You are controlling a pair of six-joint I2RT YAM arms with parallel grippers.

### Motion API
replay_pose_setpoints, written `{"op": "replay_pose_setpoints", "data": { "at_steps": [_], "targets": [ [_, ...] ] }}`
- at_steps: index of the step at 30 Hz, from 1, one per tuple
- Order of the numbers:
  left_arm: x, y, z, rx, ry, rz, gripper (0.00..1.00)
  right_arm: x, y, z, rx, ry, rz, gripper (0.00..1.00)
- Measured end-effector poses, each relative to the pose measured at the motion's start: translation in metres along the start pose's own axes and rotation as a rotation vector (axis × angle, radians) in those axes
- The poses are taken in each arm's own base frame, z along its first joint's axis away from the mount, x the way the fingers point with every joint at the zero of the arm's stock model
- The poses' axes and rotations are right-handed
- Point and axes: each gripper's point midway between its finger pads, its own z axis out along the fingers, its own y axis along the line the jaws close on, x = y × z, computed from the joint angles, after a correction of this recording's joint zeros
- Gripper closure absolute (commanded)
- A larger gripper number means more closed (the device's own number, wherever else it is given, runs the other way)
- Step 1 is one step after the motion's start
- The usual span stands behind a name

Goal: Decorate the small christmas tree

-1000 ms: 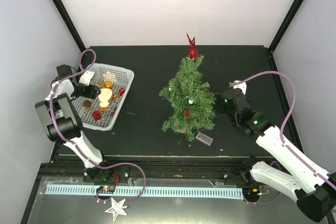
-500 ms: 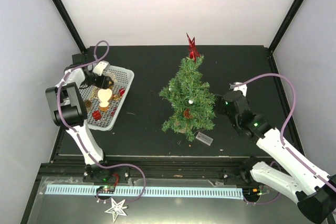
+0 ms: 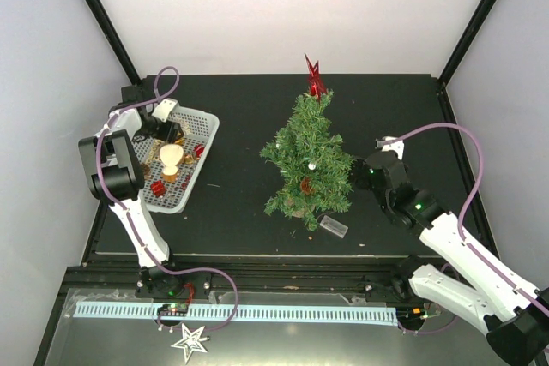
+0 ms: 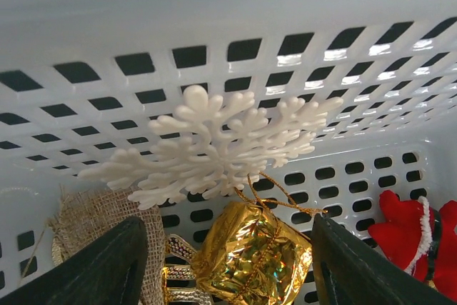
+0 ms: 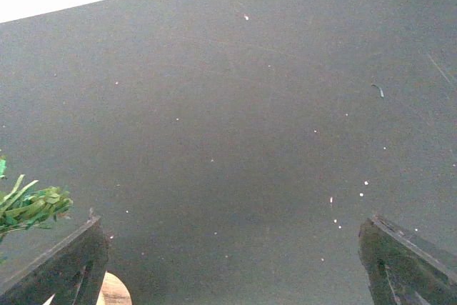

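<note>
The small christmas tree (image 3: 307, 165) stands mid-table with a red star (image 3: 315, 77) on its tip. My left gripper (image 3: 163, 130) reaches into the far end of the white basket (image 3: 204, 136). In the left wrist view that gripper (image 4: 232, 269) is open, and a gold foil gift box (image 4: 253, 255) lies between its fingers (image 4: 107, 269) without being clamped. A white snowflake (image 4: 214, 141) leans on the basket wall just beyond. My right gripper (image 3: 358, 169) hovers open by the tree's right side. In its own view the right gripper (image 5: 232, 269) holds nothing, with a branch tip (image 5: 32, 205) and the tan base (image 5: 114, 291) at the left.
The basket also holds a burlap piece (image 4: 89, 219), a red ornament (image 4: 418, 237), a cream bulb (image 3: 171, 156) and small red gifts (image 3: 159, 186). A clear plastic box (image 3: 334, 227) lies in front of the tree. A white star (image 3: 190, 340) lies below the table's near rail.
My left gripper has swung from the basket's left side to its far end, over the gold box. The right arm has hardly moved.
</note>
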Motion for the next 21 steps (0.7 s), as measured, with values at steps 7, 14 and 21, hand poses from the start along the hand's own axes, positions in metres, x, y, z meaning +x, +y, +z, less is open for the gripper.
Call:
{"op": "replay_pose_setpoints", "data": {
  "at_steps": [7,14,21],
  "targets": [
    [0.003,-0.001,0.001,0.005,0.008,-0.003,0.43,0.002,-0.001,0.001,0.003,0.003,-0.001,0.04],
    [0.009,-0.004,0.002,0.015,0.025,-0.007,0.51,0.002,-0.001,0.001,0.003,0.003,0.000,0.04],
    [0.015,-0.008,0.005,0.030,0.041,-0.010,0.96,0.001,-0.001,0.001,0.002,0.001,-0.002,0.04]
  ]
}}
